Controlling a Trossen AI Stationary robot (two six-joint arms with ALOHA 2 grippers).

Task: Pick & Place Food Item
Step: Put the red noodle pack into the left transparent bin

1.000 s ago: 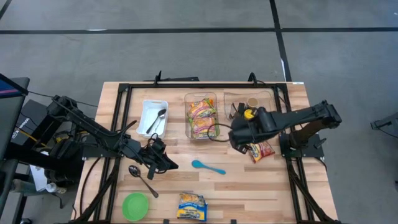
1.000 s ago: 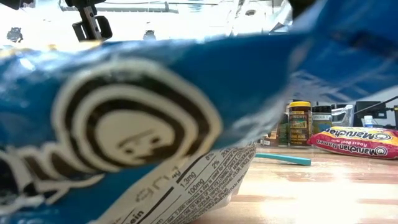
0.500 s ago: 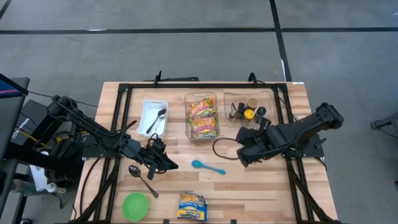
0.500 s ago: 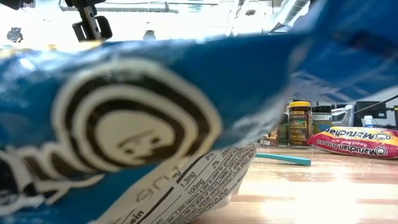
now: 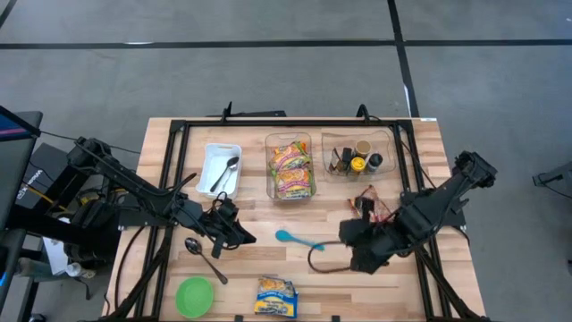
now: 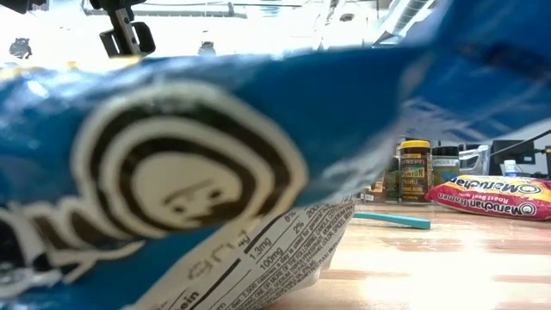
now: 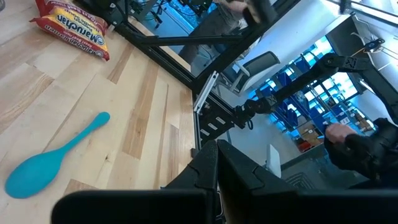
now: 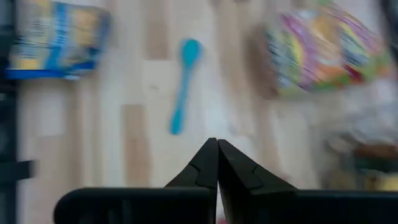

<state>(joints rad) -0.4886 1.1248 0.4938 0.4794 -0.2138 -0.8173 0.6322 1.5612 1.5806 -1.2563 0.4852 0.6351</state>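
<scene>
Both grippers are pressed together and empty: the right gripper [image 5: 350,234] hangs over the table [image 5: 331,282] beside the teal spoon [image 5: 298,239], with the red ramen pack [image 5: 374,207] lying just behind its arm, while the left gripper [image 5: 246,237] rests near the metal spoon [image 5: 204,255].

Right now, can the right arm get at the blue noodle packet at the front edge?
Probably yes: the right gripper, shut and empty, hangs near the blue noodle packet, with bare wood between them.
</scene>
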